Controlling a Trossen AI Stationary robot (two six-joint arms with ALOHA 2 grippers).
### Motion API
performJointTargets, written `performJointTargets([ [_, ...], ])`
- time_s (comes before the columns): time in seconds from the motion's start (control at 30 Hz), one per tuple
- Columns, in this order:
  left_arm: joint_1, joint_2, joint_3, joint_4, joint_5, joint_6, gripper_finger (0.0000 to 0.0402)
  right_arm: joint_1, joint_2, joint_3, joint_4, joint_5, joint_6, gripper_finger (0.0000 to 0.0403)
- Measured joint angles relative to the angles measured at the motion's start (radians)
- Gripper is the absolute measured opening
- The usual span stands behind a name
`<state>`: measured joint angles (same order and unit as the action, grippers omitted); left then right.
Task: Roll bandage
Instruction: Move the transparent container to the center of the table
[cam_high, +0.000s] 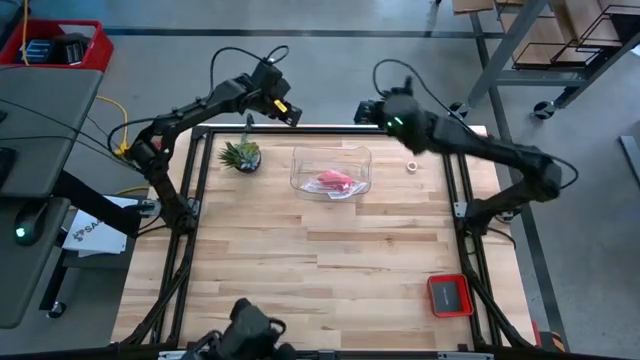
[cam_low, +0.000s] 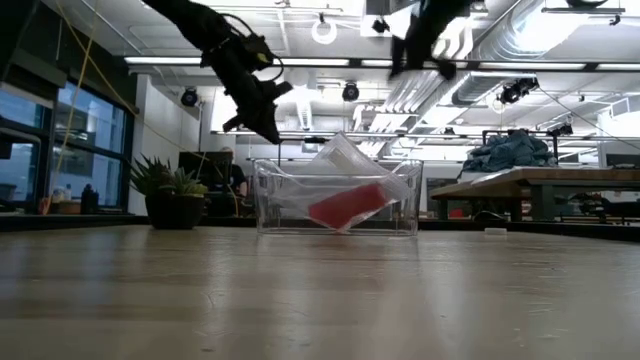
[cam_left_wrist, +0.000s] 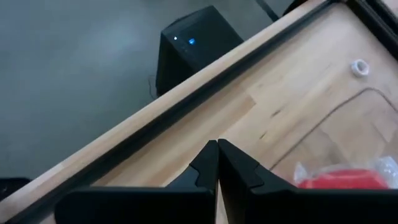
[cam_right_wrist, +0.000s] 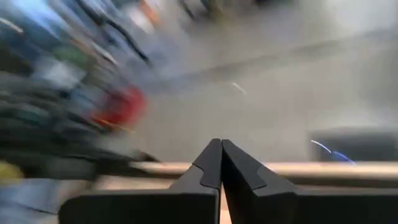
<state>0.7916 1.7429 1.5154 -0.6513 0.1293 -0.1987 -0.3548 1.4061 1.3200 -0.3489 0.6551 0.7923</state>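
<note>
**Red bandage in a clear container, both arms raised with fingers closed**

The bandage (cam_high: 335, 182), a bright red piece of soft fabric, lay inside a clear plastic container (cam_high: 301, 162) toward the far middle of the wooden table (cam_high: 330, 270). Crinkly clear plastic surrounded it (from table height, the red piece sat tilted, one end higher than the other, under a peak of that plastic). Neither gripper touched the bandage or the container.

The left gripper (cam_high: 293, 115) hovered above the far edge of the table, beside the container's far-left corner and well above the tabletop. Its two dark fingers were pressed together with nothing between them, as the left wrist camera showed plainly (cam_left_wrist: 217, 163). That camera looked down past the fingertips at the table's dark edge rail, with the bandage visible off to one side.

The right gripper (cam_high: 362, 111) was held high near the far edge too, just beyond the container's far-right corner. Its fingers were likewise closed and empty (cam_right_wrist: 221, 163); the view behind them was too blurred to make out.

A small potted plant (cam_high: 241, 155) stood on the table near the container's left side. A small white ring (cam_high: 412, 166) lay on the wood to the container's right. A small red square tray with a dark centre (cam_high: 449, 294) sat well apart, near the table's near-right corner.
</note>
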Motion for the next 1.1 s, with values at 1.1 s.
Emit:
performJointTargets([
  [1.1,-0.130,0.188,-0.147,0.049,0.175,-0.011,0.0000,-0.261,0.518,0.001,-0.189,-0.871,-0.099,0.0000],
])
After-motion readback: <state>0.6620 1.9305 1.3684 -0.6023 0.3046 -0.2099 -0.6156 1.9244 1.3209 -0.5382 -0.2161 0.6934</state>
